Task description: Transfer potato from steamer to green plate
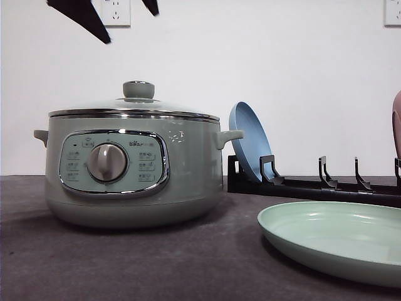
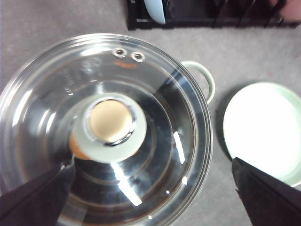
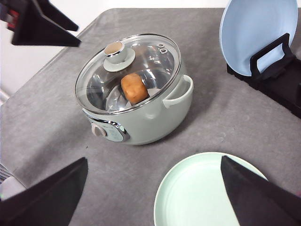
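Observation:
The steamer [image 1: 131, 169] stands at the table's left with its glass lid [image 3: 129, 70] shut. Through the glass the orange-brown potato [image 3: 134, 88] lies inside; in the left wrist view a sliver of the potato [image 2: 77, 149] shows beside the lid knob [image 2: 110, 123]. The green plate [image 1: 335, 235] lies empty on the table to the steamer's right. My left gripper [image 2: 150, 197] hangs open straight above the lid knob, well clear of it; the left gripper [image 1: 131, 28] shows at the top of the front view. My right gripper [image 3: 153, 197] is open, high above the table near the green plate [image 3: 207, 193].
A blue plate [image 1: 250, 141] stands on edge in a black dish rack [image 1: 313, 185] behind the green plate. A pinkish object [image 1: 396, 122] shows at the right edge. Dark grey cloth covers the table, and a white wall stands behind.

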